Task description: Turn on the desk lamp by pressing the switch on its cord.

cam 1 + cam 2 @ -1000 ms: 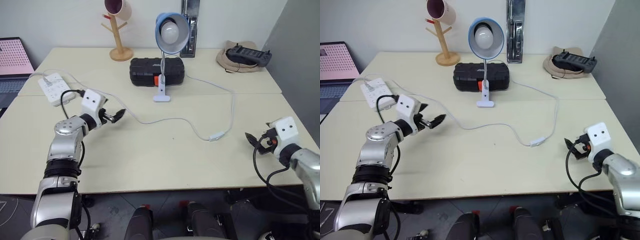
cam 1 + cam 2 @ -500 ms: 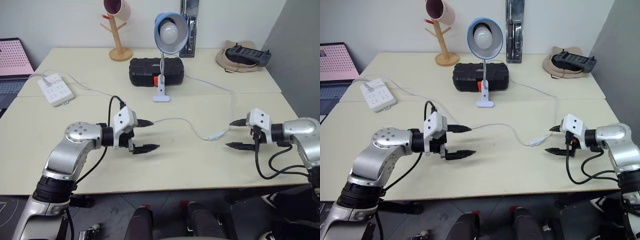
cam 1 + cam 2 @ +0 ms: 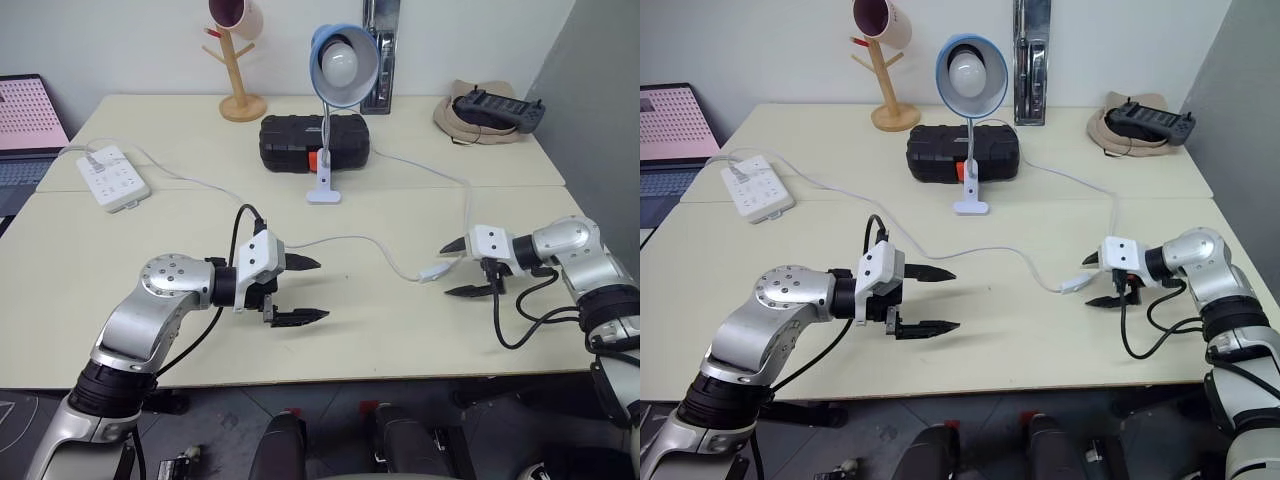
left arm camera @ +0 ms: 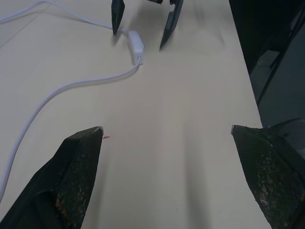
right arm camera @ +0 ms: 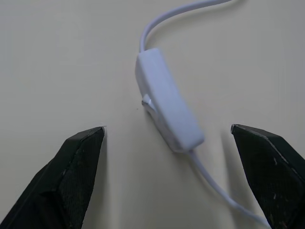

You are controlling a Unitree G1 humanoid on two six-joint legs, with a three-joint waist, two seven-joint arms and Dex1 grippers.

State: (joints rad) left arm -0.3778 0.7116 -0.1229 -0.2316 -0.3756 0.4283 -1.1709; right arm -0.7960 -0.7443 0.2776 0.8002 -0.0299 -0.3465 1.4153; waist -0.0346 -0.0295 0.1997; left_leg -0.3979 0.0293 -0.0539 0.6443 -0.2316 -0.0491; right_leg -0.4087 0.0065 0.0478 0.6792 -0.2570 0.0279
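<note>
Now the right claw (image 3: 459,270) reaches in low with jaws spread, the switch (image 5: 167,114) lying between them untouched; the left claw (image 3: 309,291) hovers spread too.

Desk lamp (image 3: 343,62) clipped upright mid-table in front of a black case (image 3: 313,142), bulb unlit, its cord (image 3: 350,240) running across the table (image 3: 200,215) to a white power strip (image 3: 113,177). Right gripper (image 3: 459,269) has its fingers spread wide, just beside the switch (image 3: 432,272), tips either side of the cord, not touching it. Left gripper (image 3: 308,290) also spread wide, near the table's front, pointing toward the switch but well apart from it
</note>
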